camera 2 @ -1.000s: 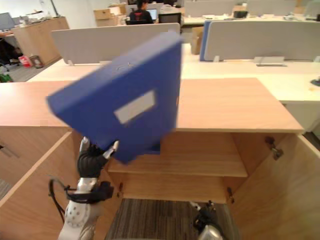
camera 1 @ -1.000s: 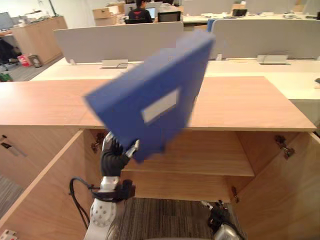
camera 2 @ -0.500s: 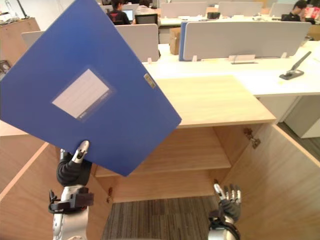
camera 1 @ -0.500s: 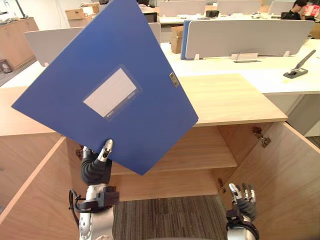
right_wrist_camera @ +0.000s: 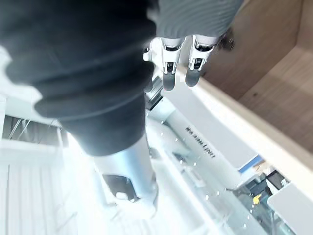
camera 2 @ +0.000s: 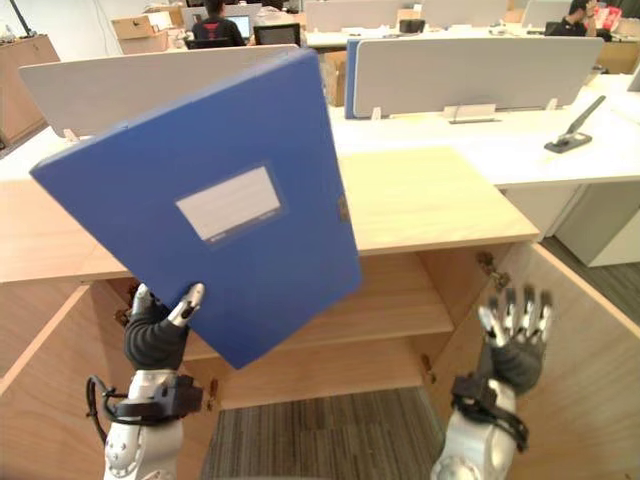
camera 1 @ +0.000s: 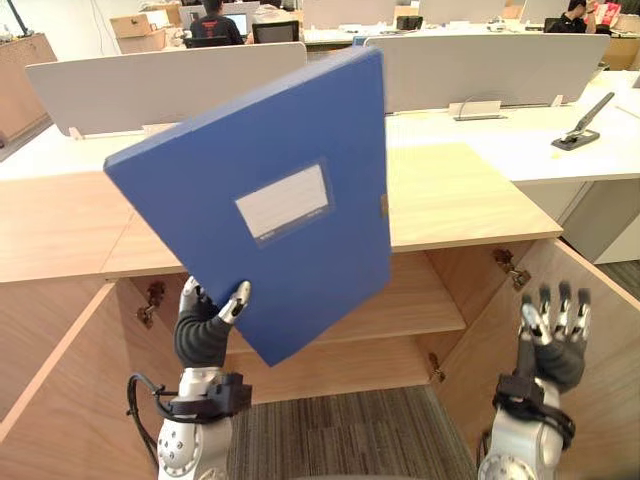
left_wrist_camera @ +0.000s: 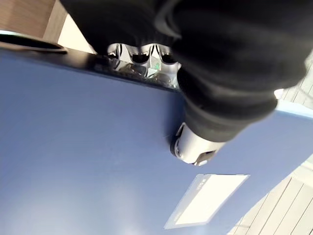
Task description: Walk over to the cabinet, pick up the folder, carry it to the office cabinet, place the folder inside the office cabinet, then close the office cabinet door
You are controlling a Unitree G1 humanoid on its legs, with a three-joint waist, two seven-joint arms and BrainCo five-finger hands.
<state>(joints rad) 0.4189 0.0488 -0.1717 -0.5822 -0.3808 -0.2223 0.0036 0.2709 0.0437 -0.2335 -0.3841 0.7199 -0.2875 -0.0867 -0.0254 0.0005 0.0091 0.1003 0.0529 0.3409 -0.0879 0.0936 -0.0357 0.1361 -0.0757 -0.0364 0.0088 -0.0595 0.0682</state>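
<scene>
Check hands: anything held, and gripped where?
Left hand pinches the blue folder by its lower edge near the bottom corner, thumb on front. Right hand open, empty.

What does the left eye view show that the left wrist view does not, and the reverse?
The left eye view adds the open office cabinet with its shelf, and the right hand, open and holding nothing. The left wrist view adds a close look at the left hand: thumb pressed on the blue folder, fingers curled over its edge. Both share the folder, its white label and that hand.
</scene>
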